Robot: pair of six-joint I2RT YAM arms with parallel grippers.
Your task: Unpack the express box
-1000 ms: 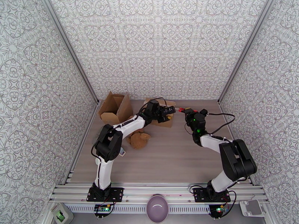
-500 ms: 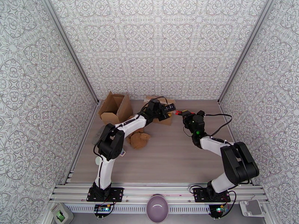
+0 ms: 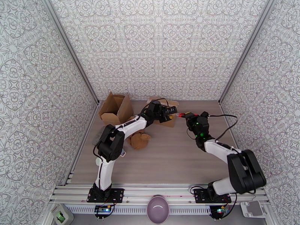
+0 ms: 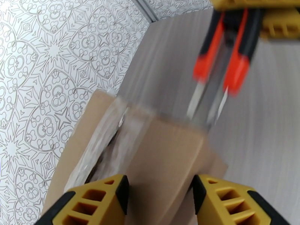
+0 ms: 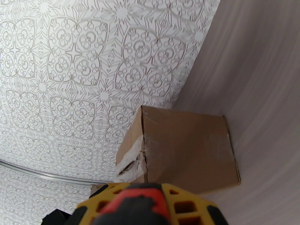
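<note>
Express box [image 5: 183,147]: plain brown carton, stands at the rear centre of the table [image 3: 172,158], close to the patterned back wall; flaps down, clear tape along the top seam, torn and gaping at one end. Left gripper [image 4: 157,186]: hangs over the box top, yellow fingers [image 4: 95,201] about half parted with cardboard showing between them; holds nothing that can be made out, and cannot say from this angle whether the pads touch the box. Right gripper [image 3: 189,116]: clamps an orange-handled tool [image 4: 237,72], jaws drawn nearly together around its grip; points at the box from the right. Tool: two black-and-orange arms ending in slim metal tips, blurred in the left wrist view, tips just at the far top edge of the box. Second carton [image 3: 116,107]: stands open at rear left, well apart from the first. Brown plush toy [image 3: 140,140]: lies on the table beside the left forearm. Purple bowl [image 3: 158,209]: sits at the near edge between the two arm bases.
</note>
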